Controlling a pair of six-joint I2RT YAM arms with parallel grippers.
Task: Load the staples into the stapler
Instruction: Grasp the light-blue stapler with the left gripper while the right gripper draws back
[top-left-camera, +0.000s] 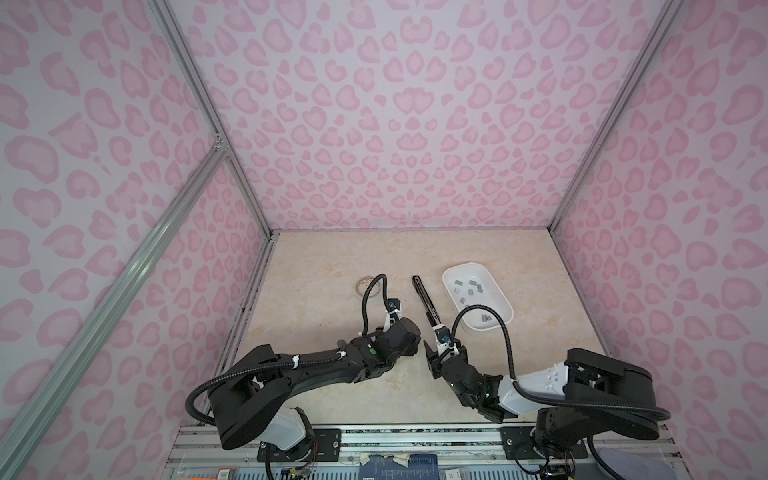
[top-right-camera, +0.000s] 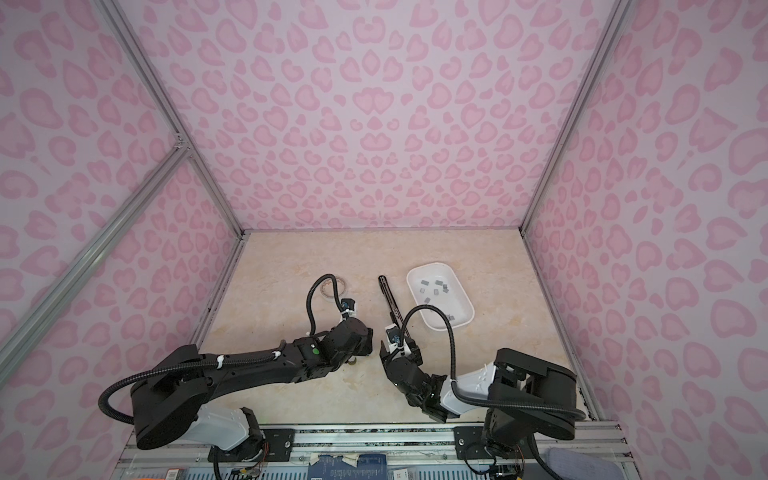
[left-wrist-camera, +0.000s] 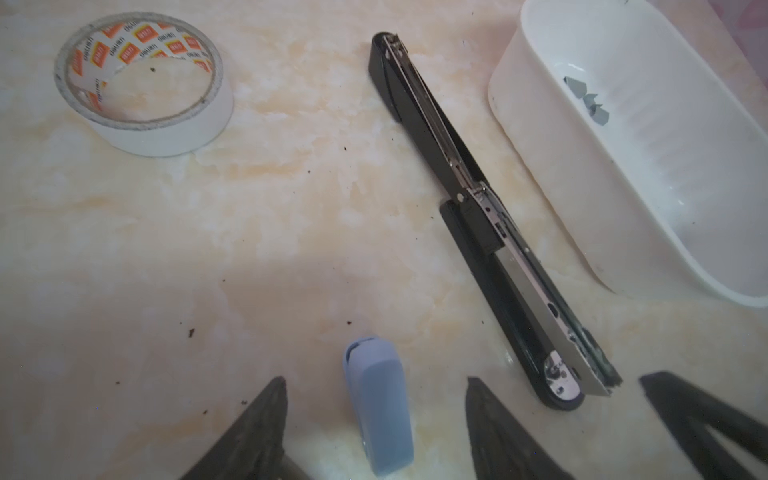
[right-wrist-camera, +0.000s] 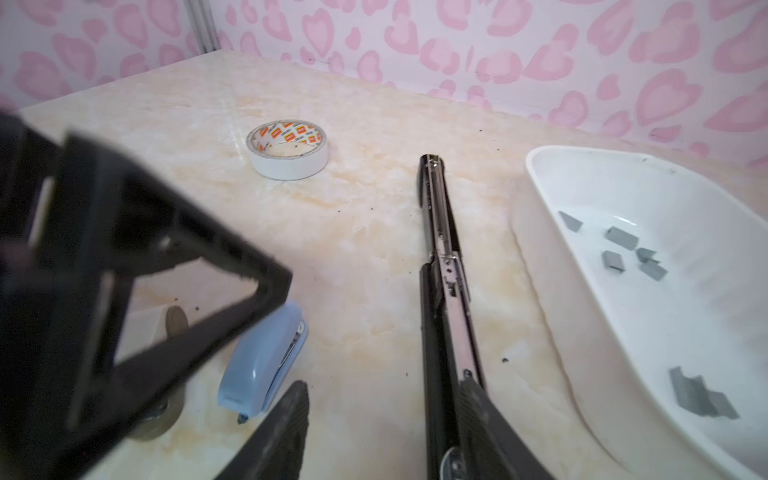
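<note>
- Black stapler (top-left-camera: 424, 295): near end hidden beneath the right arm (top-left-camera: 451, 365) in both top views.
- Tape roll (top-left-camera: 360, 286): partly behind the left arm's cable (top-left-camera: 365, 303).

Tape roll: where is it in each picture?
In a top view: tape roll mid-table, left of the black stapler.
In a top view: tape roll, same spot.
Left wrist view: tape roll across the black stapler from the white tray.
Right wrist view: tape roll beyond the blue stapler.
Shared landmark: black stapler, between roll and tray.
</note>
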